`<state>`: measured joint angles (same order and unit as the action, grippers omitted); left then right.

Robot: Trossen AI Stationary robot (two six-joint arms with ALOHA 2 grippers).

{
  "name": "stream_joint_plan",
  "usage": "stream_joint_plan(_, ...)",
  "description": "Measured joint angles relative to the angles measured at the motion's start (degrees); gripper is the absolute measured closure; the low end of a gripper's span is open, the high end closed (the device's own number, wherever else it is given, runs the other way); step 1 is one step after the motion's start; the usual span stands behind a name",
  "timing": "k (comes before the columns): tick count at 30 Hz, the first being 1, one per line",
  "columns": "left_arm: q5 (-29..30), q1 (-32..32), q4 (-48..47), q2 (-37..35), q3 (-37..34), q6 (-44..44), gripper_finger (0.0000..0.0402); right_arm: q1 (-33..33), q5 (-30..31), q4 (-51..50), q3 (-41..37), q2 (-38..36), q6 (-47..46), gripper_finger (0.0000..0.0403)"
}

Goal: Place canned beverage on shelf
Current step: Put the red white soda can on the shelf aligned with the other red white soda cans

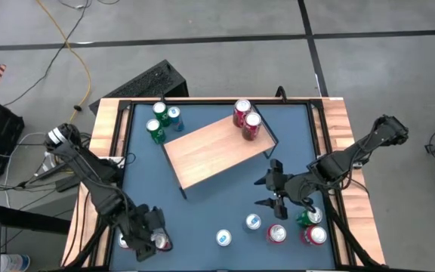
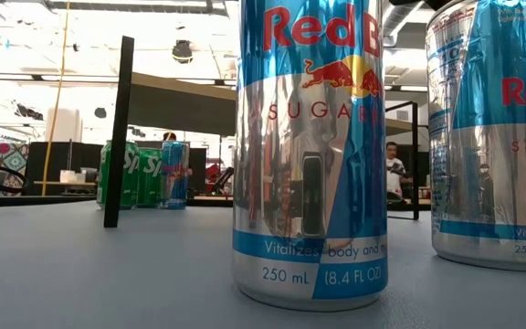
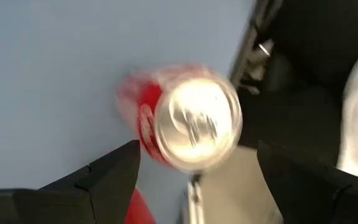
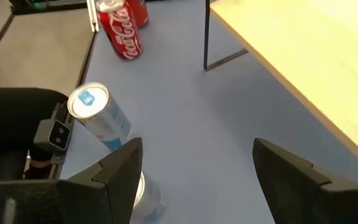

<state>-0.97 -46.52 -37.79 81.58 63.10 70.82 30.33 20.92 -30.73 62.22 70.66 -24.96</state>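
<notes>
Desk: you have a dark blue top [image 1: 210,204] with a light wood edge, carrying the shelf and several groups of cans.
Shelf: the light wood board [image 1: 216,151] on thin black legs sits near the middle of the desk, turned at an angle; its top holds two red cans.
Left arm: it reaches down to the desk's near left corner, where your left gripper [image 1: 148,236] hangs over a red can [image 3: 185,124], with its fingers [image 3: 107,174] spread apart on either side and not touching it.
Right arm: it comes in from the right edge; your right gripper [image 1: 272,193] hovers over bare blue desk between the shelf and the near cans, its fingers [image 4: 114,168] spread apart and holding nothing.
Cans on the shelf, right: two red cans [image 1: 246,119] stand on the shelf's far right corner.
Cans behind the shelf, left: two green cans and a blue one [image 1: 163,121] stand together at the far left.
Near cans: two blue-and-silver cans [image 1: 238,230] stand in front, with red ones [image 1: 294,234] and a green can [image 1: 306,217] beside them to the right.
Closest can, low view: a Red Bull sugar-free can [image 2: 310,151] stands upright.
</notes>
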Motion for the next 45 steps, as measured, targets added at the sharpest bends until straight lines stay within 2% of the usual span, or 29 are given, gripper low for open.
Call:
stream_joint_plan(5, 6.3, 0.0, -3.7, 1.0, 4.4, -4.1, 0.0093, 0.0, -1.2, -0.8, -0.1, 1.5, 0.1, 0.0112)
stream_joint_plan(9, 12.2, -0.6, -10.7, 1.1, 8.2, -6.3, 0.0093, -0.1, -1.3, -0.3, 0.0, 3.3, 0.2, 0.0112)
stream_joint_plan(13, 15.1, -1.2, -14.3, 1.0, 11.0, -8.0, 0.0093, -0.1, -1.4, 0.3, 0.0, 5.9, 0.0, 0.0112)
stream_joint_plan(19, 14.8, -1.3, -13.9, 2.8, 11.5, -12.1, 0.0093, -0.1, -1.7, 1.5, 0.0, 7.5, 0.0, 0.0112)
stream_joint_plan(25, 5.8, -1.8, -13.9, 10.4, 11.5, -14.7, 0.0093, -0.1, -1.7, 1.8, 0.0, 7.1, 0.0, 0.0112)
stream_joint_plan(29, 3.8, -1.7, -13.3, 12.8, 12.5, -14.1, 0.0093, -0.1, -1.7, 1.7, 0.0, 7.1, 0.0, 0.0112)
stream_joint_plan(32, 5.6, -1.8, -14.8, 12.9, 14.8, -14.2, 0.0093, -0.4, -1.7, 1.8, 0.0, 7.4, 0.0, 0.0112)
stream_joint_plan(39, 12.4, -1.8, -27.4, 12.9, 21.9, -13.4, 0.0093, -0.9, -1.7, 2.7, 0.0, 7.4, 0.0, 0.0112)
stream_joint_plan(45, 15.4, -1.9, -28.0, 13.2, 27.2, -13.3, 0.0093, -0.9, -1.7, 2.5, 0.0, 7.4, 0.0, 0.0112)
